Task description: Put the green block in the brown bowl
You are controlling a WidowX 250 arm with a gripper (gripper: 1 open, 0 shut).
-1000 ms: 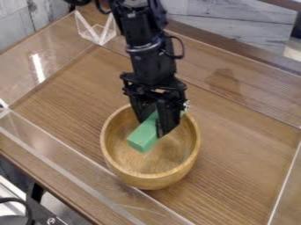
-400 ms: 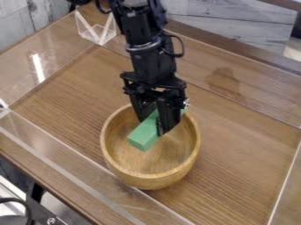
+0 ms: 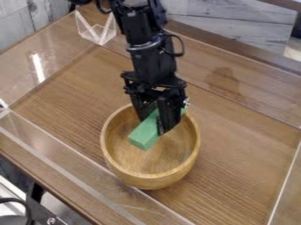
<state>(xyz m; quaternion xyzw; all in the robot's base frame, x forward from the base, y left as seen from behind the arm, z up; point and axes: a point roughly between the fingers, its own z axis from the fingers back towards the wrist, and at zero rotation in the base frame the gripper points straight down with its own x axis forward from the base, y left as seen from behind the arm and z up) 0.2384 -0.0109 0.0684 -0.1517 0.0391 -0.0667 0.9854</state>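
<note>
The brown bowl (image 3: pixel 121 167) stands on the wooden table near the front, round and light-brown with a thick rim. My black gripper (image 3: pixel 156 119) reaches down into it from above, pointing steeply downward. The green block (image 3: pixel 146 133) is a bright green bar, tilted, with its upper end between the fingers and its lower end down inside the bowl. The gripper is shut on the block. Whether the block's lower end touches the bowl's floor I cannot tell.
A clear plastic wall (image 3: pixel 70 180) runs along the table's front and left edges. A small clear stand (image 3: pixel 97 33) sits at the back left. Bare wooden tabletop (image 3: pixel 241 132) spreads to the right of the bowl.
</note>
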